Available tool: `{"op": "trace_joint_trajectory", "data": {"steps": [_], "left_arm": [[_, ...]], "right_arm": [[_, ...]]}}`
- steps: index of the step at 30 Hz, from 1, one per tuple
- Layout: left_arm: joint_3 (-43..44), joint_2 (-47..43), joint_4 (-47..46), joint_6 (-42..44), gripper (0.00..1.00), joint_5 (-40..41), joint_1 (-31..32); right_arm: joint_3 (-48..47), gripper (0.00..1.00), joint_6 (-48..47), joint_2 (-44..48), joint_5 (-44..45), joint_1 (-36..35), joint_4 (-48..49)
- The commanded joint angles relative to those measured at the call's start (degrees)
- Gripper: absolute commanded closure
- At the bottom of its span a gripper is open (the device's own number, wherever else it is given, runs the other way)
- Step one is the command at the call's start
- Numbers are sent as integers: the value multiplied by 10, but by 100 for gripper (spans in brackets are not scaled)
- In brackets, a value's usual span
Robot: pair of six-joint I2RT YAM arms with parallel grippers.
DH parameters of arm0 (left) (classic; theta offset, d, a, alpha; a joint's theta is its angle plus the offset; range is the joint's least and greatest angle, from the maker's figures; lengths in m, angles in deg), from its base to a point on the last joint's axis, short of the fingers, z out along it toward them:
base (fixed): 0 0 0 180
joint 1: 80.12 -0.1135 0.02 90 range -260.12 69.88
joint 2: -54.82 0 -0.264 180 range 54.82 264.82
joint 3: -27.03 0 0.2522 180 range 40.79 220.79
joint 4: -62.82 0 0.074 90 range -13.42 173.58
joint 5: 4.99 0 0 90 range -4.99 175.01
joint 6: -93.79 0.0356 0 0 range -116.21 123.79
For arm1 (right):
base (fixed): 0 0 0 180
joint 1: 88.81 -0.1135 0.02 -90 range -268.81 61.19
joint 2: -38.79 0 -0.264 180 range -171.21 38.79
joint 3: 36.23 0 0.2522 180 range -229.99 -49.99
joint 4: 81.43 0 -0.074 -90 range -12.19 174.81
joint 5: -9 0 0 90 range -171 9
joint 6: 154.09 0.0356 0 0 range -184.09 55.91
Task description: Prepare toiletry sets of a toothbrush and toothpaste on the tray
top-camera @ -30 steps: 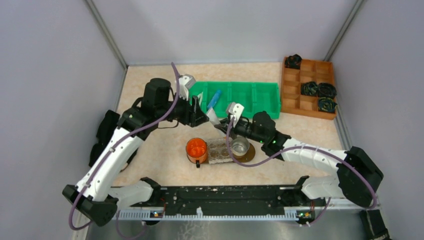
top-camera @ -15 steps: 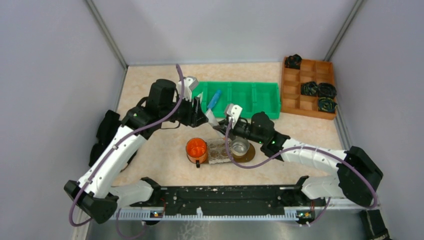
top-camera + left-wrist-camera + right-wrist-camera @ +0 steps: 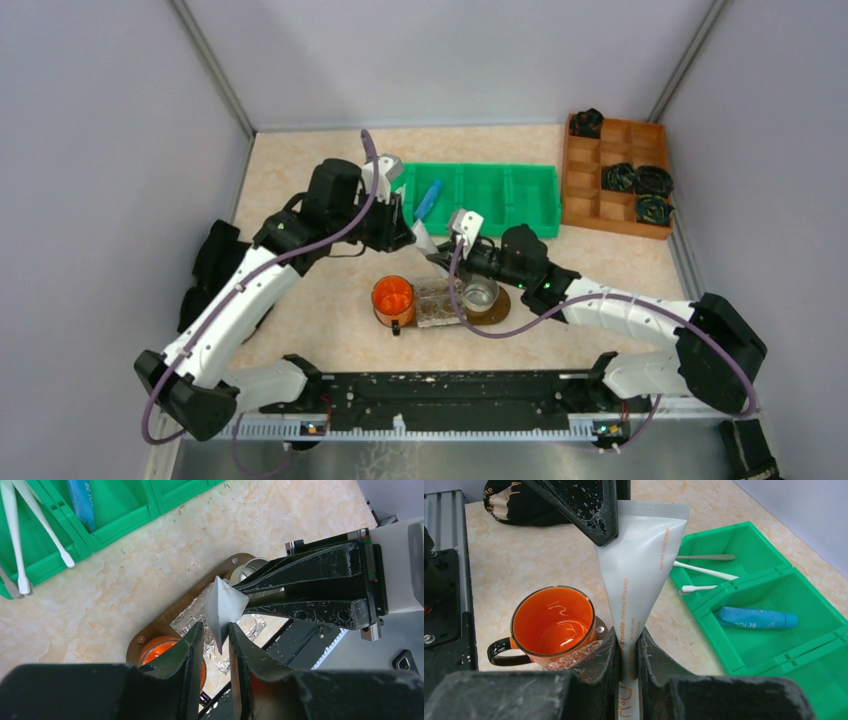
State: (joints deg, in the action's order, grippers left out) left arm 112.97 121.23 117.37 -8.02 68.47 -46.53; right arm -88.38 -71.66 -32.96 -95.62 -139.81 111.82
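Right tool (image 3: 627, 639) clamped low on white tube (image 3: 639, 565), held just above tray (image 3: 150, 632). Long axis from right tool up to left tool (image 3: 215, 632), astride crimped end, narrowly apart; actual pinch not discernible. Left wrist view: tray directly beneath. Right wrist view alone: tube's full printed face. Blue tube (image 3: 756, 617) in bin (image 3: 804, 645) beyond tray.

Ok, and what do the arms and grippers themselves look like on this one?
The left arm and right arm have white shells, black joints and a looping purple cable each. The left gripper and right gripper have black, scuffed, tapered fingers.
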Motion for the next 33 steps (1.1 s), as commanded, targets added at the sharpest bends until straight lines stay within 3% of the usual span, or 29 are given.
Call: {"op": "trace_joint_trajectory", "data": {"steps": [1,10,12,16,33], "left_arm": [[-4,4,-18,6,71,15,6],[-7,13,-34,4,73,15,8],[-6,13,-36,4,78,17,9],[-10,14,-41,4,100,24,10],[25,29,-37,21,100,32,16]], "right_arm": [[-19,100,-10,23,-8,-10,36],[-19,100,-11,23,-11,-12,35],[-19,100,-11,23,-11,-13,35],[-20,100,-12,22,-11,-14,35],[-52,96,0,0,-11,-14,23]]}}
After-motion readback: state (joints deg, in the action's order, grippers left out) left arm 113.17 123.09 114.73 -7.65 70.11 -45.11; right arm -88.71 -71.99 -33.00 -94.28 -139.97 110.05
